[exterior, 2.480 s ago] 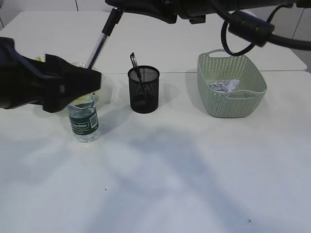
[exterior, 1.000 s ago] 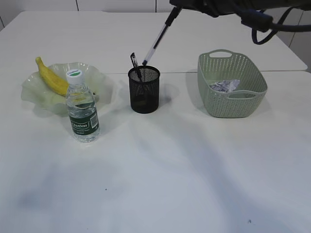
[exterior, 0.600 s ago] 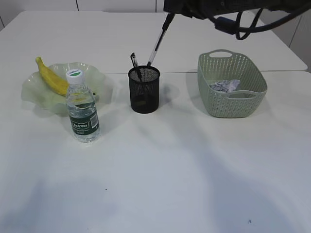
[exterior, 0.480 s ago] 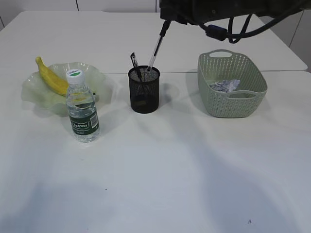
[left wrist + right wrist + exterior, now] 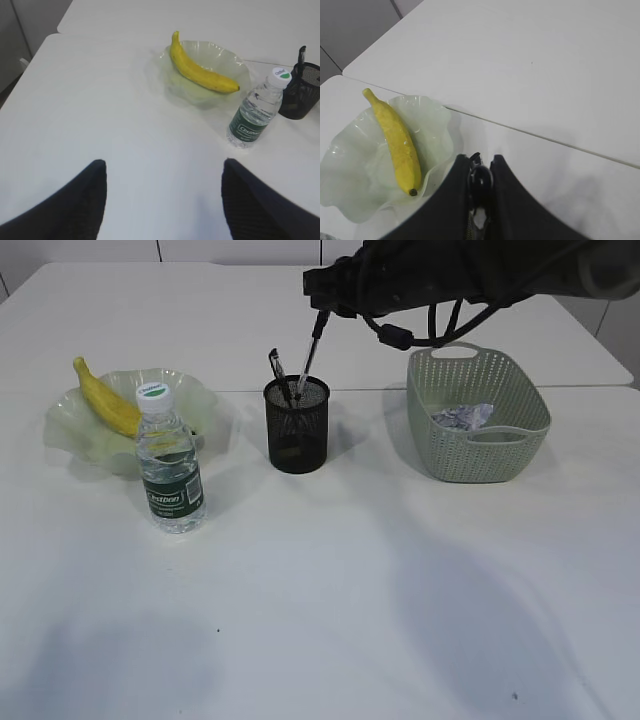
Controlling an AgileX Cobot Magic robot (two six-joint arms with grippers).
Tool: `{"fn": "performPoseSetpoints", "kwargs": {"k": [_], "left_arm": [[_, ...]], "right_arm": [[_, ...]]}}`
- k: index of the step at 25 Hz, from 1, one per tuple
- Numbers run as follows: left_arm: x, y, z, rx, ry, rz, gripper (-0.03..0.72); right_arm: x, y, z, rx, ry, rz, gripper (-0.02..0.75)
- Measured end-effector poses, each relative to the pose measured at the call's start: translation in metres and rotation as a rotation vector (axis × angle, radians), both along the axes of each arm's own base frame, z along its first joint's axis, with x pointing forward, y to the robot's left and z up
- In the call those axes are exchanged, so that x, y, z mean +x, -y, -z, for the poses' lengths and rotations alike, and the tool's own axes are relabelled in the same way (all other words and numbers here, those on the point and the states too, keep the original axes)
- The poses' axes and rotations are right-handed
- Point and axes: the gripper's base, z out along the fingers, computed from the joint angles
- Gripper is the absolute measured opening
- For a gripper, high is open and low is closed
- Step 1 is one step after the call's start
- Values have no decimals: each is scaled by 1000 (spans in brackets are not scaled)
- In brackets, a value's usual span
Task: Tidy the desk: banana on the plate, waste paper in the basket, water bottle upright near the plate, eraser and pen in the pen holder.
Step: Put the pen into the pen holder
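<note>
We stand at a plain white table [image 5: 330,620] with wide bare stretches in front and a seam running across behind the things. To the right sits the green basket [image 5: 478,445] with the crumpled paper [image 5: 461,416] already inside; to the left the plate [image 5: 75,430] carries the banana [image 5: 103,397], and the water bottle [image 5: 170,462] stands upright just in front of it.

Our right gripper [image 5: 321,312] hangs above the black mesh pen holder [image 5: 296,426], its jaws closed on the top of the pen [image 5: 307,355]. The pen slants, upper end toward the basket, lower tip already inside the holder's mouth beside another pen. We judge that releasing it there would let it drop in.

Our left gripper [image 5: 162,200] is well back over bare table, jaws spread wide, holding nothing.
</note>
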Motion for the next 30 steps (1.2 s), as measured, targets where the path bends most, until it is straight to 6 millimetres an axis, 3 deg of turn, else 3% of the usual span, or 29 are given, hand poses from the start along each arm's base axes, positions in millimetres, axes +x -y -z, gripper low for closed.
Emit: {"fn": "performPoseSetpoints", "kwargs": {"k": [14, 23, 30], "left_arm": [[0, -2, 0, 29, 4, -15, 503], [0, -3, -1, 32, 5, -17, 503], [0, -3, -1, 32, 5, -17, 503]], "right_arm": [[23, -4, 45, -103, -23, -21, 57], [23, -3, 47, -144, -12, -32, 65], [23, -4, 48, -145, -15, -38, 167]]}}
